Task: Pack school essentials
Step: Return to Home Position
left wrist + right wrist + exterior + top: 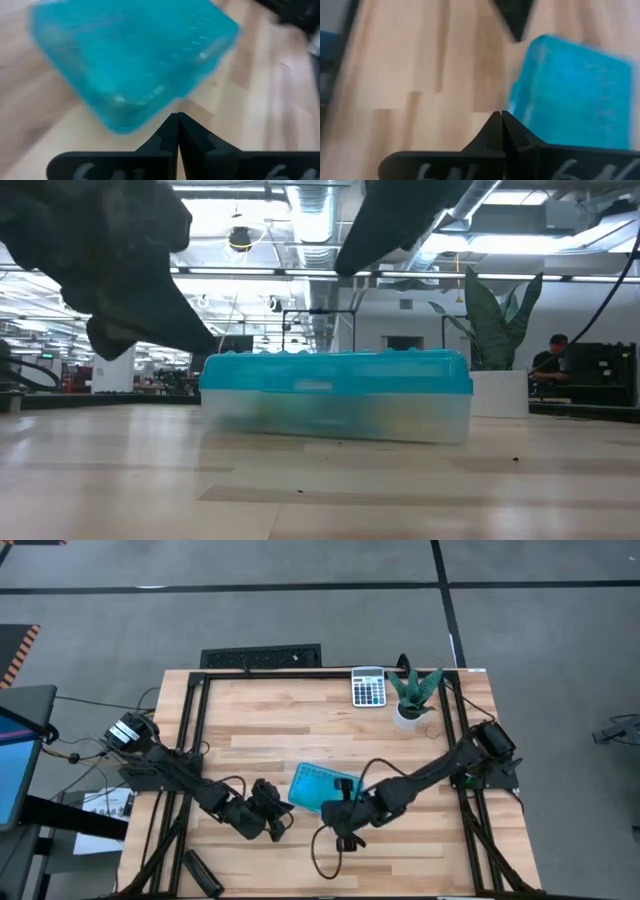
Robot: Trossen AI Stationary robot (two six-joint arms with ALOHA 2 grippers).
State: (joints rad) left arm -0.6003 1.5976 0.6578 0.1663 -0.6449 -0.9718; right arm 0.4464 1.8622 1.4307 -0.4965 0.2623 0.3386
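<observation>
- Left gripper [178, 118] and right gripper [500, 115] are both pressed together and empty, just beside the blue box [322, 787] toward the bench's [270, 725] front edge.
- If you swing out low, you could knock it sideways.

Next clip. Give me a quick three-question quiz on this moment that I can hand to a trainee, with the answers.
1. True or false: the blue box stands open on the table.
2. What lies beside the potted plant? A) a stapler B) a calculator C) a mug
3. Fill in: the left gripper and the right gripper, both near the box, have their fingers ___.
Key: 1 false, the box is closed; 2 B; 3 shut, holding nothing.
</observation>
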